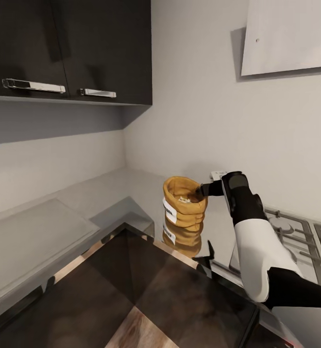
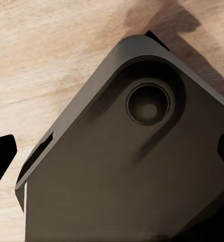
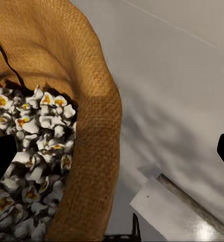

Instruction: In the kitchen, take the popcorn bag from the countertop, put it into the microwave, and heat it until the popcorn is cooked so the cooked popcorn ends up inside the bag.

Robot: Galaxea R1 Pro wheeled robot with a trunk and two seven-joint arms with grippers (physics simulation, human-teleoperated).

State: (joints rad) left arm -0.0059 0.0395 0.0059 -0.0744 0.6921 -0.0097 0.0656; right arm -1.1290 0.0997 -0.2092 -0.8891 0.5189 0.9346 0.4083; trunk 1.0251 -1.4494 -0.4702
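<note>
- Grey countertop [image 1: 131, 186] ran into a corner where two pale walls met, with dark wall cabinets [image 1: 68, 48] and their two metal handles hanging above the left stretch.
- At the right end of the worktop a gas hob [image 1: 295, 237] with metal grates lay flush, its near edge close to the right arm.
- Nearer the camera, a dark glossy surface with wood-coloured patches [image 1: 146, 290] cut across the lower part of the head view, its pointed corner reaching toward the bag.
- The popcorn bag [image 1: 184, 203] stood upright on the countertop between that corner and the back wall, its rolled rim open, white label facing left, and its reflection showing in the worktop just below it.
- Open worktop lay to the bag's left and behind it (the wall corner sat well apart from it).
- The right gripper [image 1: 203, 190] reached in from the right at rim height, its fingers straddling the near side of the rim: in the right wrist view one dark fingertip sat inside the bag over the popcorn [image 3: 31, 151], the other outside over bare counter, so the gripper was spread wide around the burlap wall, not yet pinching it.
- The popcorn looked whitish with yellow centres, filling the bag.
- In the left wrist view, a dark rounded housing [image 2: 132, 161] hung over a wood-grain floor [image 2: 46, 60]; I cannot tell how the left gripper stood.
</note>
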